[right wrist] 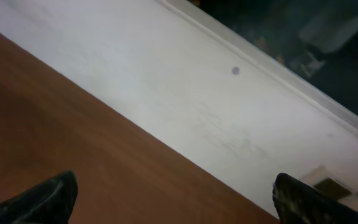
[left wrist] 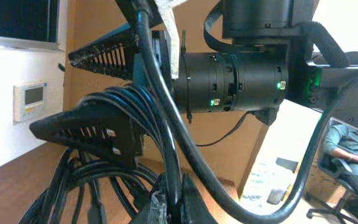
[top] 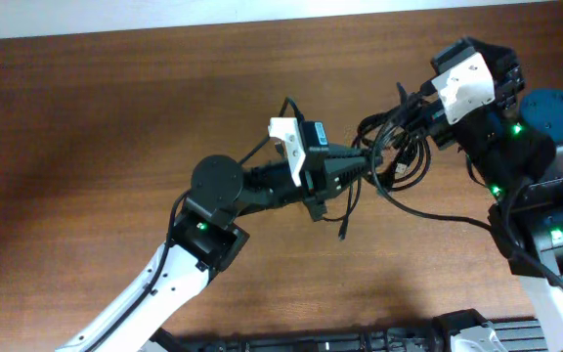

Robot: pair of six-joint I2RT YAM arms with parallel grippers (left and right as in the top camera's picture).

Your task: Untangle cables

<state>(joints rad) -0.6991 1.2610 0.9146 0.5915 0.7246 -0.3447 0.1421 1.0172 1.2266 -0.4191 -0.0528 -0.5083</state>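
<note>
Over the brown wooden table (top: pixel 115 117), my left gripper (top: pixel 365 164) pinches the cables (top: pixel 399 156). My right gripper (right wrist: pixel 174 186) is spread wide.

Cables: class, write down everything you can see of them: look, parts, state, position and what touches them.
The cables are thin, black, rubbery-looking cords bunched in a tangle of loose loops. One end with a small plug shows beside the left gripper. The bunch hangs from that gripper's closed fingers, draped over the right gripper's lower finger. The wide-open right gripper touches them.
</note>
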